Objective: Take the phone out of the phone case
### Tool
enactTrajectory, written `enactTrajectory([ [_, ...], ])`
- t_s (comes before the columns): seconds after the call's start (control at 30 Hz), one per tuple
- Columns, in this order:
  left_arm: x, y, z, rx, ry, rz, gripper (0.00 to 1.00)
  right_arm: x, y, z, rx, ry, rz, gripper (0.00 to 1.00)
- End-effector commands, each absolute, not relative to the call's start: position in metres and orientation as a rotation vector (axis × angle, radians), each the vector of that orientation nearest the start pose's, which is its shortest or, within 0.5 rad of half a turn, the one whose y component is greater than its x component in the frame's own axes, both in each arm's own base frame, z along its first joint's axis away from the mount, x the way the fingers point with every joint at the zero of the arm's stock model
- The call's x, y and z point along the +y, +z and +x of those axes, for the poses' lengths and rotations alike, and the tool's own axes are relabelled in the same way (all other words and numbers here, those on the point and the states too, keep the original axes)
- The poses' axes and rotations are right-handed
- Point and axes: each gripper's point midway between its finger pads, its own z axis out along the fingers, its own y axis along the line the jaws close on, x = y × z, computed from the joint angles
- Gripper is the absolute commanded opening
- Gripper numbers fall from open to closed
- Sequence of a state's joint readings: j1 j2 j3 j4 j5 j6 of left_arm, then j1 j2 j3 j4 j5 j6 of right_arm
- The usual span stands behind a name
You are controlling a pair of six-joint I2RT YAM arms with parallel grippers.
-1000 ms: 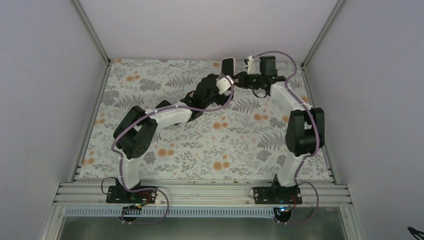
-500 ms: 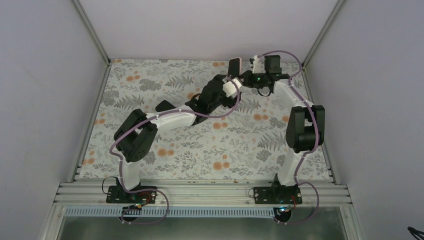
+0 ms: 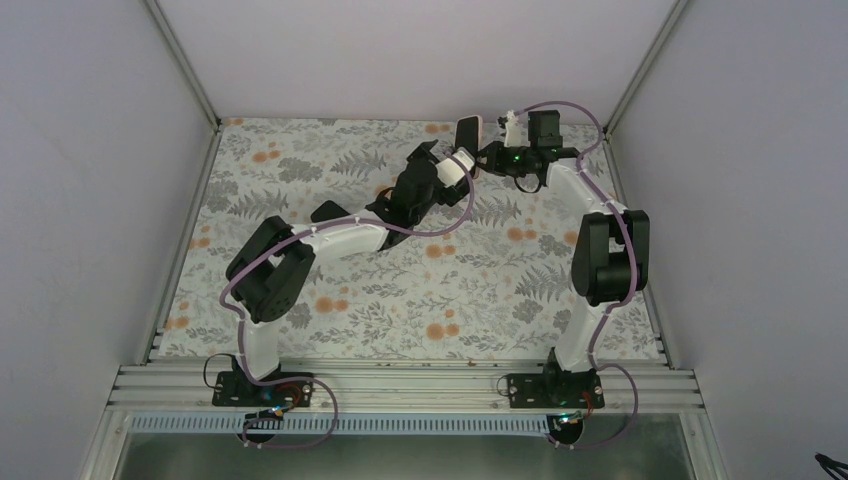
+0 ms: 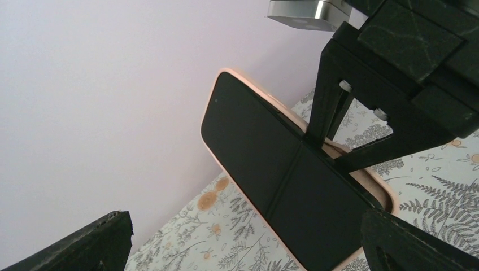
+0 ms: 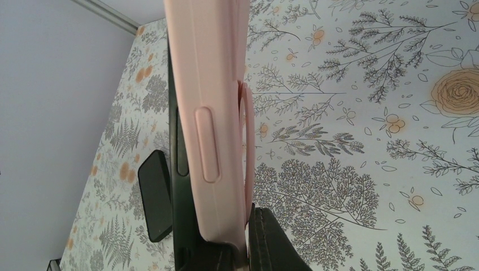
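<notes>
The phone [image 4: 265, 164], black screen facing the left wrist camera, sits in a pink case [image 4: 377, 183] held up off the table at the far edge. My right gripper [image 3: 480, 150] is shut on the case's lower end; its black fingers [image 4: 333, 107] grip the case's side edge. In the right wrist view the case [image 5: 206, 113] shows edge-on, with the phone's dark edge [image 5: 176, 169] along its left side and my right gripper [image 5: 237, 234] clamped at the bottom. My left gripper [image 3: 438, 158] is open just left of the phone, not touching it; its fingers [image 4: 85, 243] frame the left wrist view.
A flat black rounded object [image 3: 325, 211] lies on the floral table cover beside the left arm and shows in the right wrist view [image 5: 155, 195]. The back wall [image 3: 400, 50] stands right behind the phone. Metal frame posts [image 3: 185, 60] mark the back corners.
The right gripper carried the cased phone slightly right. The left gripper first closed in on the phone, then drew back to the left and now stands open, clear of it.
</notes>
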State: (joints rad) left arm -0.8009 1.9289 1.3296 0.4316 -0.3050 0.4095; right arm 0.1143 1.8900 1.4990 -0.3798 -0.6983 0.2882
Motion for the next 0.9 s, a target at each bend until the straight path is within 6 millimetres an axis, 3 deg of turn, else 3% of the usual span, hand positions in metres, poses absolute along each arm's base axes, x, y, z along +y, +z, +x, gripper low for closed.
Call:
enactTrajectory([
  [0.0,-0.395,0.241,0.443,1.528,-0.082,0.798,1.0,0.17,0.219,0.488,2.216,1.045,-0.217,0.03],
  [0.37,-0.405,0.232,0.432,1.546,-0.127,0.838,1.0,0.17,0.217,0.493,2.219,1.042,-0.205,0.03],
  [0.87,-0.413,0.211,0.445,1.566,-0.091,0.835,1.0,0.174,0.231,0.486,2.191,1.073,-0.221,0.03],
])
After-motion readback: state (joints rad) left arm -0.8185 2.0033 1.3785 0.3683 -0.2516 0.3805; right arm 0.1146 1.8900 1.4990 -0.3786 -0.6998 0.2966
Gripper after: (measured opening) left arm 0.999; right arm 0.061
